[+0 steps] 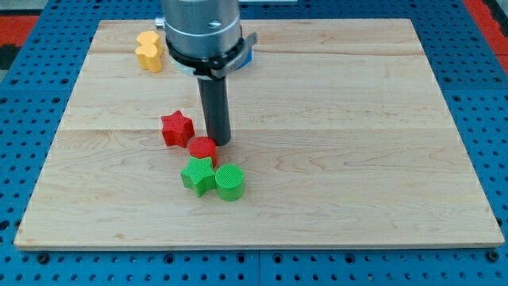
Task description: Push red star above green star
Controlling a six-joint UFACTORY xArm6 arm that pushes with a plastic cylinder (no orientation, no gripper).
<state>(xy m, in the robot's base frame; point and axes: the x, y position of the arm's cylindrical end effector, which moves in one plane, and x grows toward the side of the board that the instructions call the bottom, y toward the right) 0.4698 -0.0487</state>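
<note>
The red star (pixel 177 128) lies on the wooden board (pixel 357 119) left of centre. The green star (pixel 198 175) lies below and to the right of it. A round red block (pixel 203 148) sits between them, touching the top of the green star. A round green block (pixel 229 182) touches the green star's right side. My tip (pixel 218 141) stands right of the red star and at the upper right edge of the round red block, close to touching it.
A yellow block (pixel 148 50) lies near the board's top left corner. A blue block (pixel 246 56) is mostly hidden behind the arm's housing at the view's top. A blue pegboard surrounds the board.
</note>
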